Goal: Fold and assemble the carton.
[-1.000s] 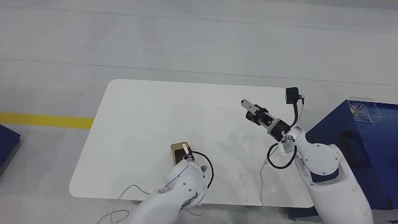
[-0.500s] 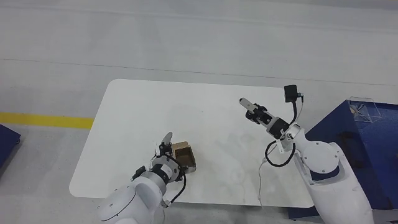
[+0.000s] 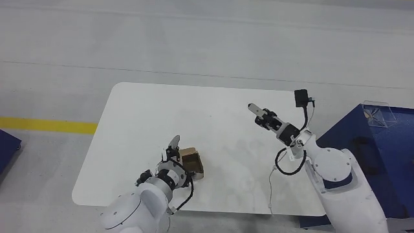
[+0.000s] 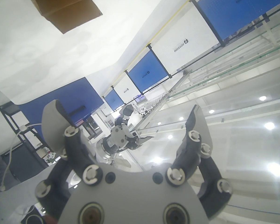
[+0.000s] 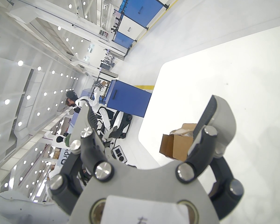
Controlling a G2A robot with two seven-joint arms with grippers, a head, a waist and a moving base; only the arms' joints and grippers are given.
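— Where does our carton [image 3: 191,162] sit?

— On the white table [image 3: 142,116], near its front edge. It is just beside our left gripper [image 4: 124,115], whose jaws stand spread and empty. Our right gripper [image 5: 150,104] hangs well apart, likewise spread, holding nothing.

— How do we expect it to handle?

— Light, thin cardboard, we judge. It looks stiff across the panels, weak at the creases, and apt to slide on the smooth top. We'd pinch a wall near a corner, gently. Which flaps stand loose, we can't quite tell.
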